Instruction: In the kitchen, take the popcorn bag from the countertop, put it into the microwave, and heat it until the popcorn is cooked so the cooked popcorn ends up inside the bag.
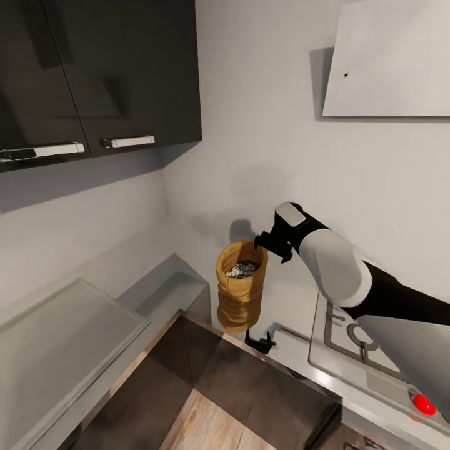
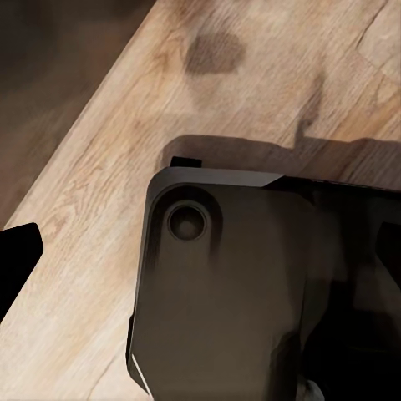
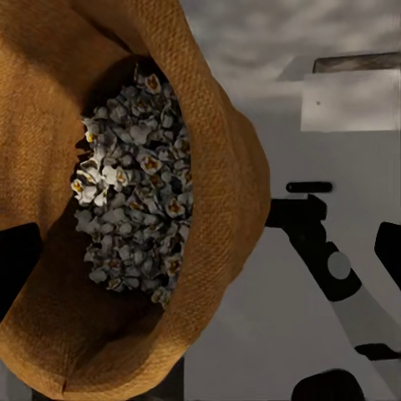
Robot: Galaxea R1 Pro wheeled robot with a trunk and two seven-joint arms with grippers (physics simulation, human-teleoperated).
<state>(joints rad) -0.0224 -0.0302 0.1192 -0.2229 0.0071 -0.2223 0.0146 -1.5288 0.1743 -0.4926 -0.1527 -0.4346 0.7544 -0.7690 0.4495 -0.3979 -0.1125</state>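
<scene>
My right gripper (image 1: 267,242) is open at the rolled rim of the popcorn bag (image 1: 240,299), a crumpled golden-brown sack standing upright on the corner of the grey countertop (image 1: 164,286). Whitish-grey popcorn (image 1: 242,269) fills its open mouth. In the right wrist view the popcorn bag (image 3: 219,175) is very close, with the popcorn (image 3: 134,196) heaped inside and one black fingertip (image 3: 17,267) beside the sack. In the left wrist view a black fingertip (image 2: 15,261) of the left gripper shows at the picture's edge over the wood floor (image 2: 109,125). The microwave is out of view.
Dark glossy wall cabinets (image 1: 94,75) hang at the upper left, a pale extractor hood (image 1: 387,59) at the upper right. A gas hob (image 1: 350,337) with a red knob (image 1: 424,404) lies under my right arm. A small black reflection of my right gripper shows below the bag. My dark base (image 2: 225,292) stands on the floor.
</scene>
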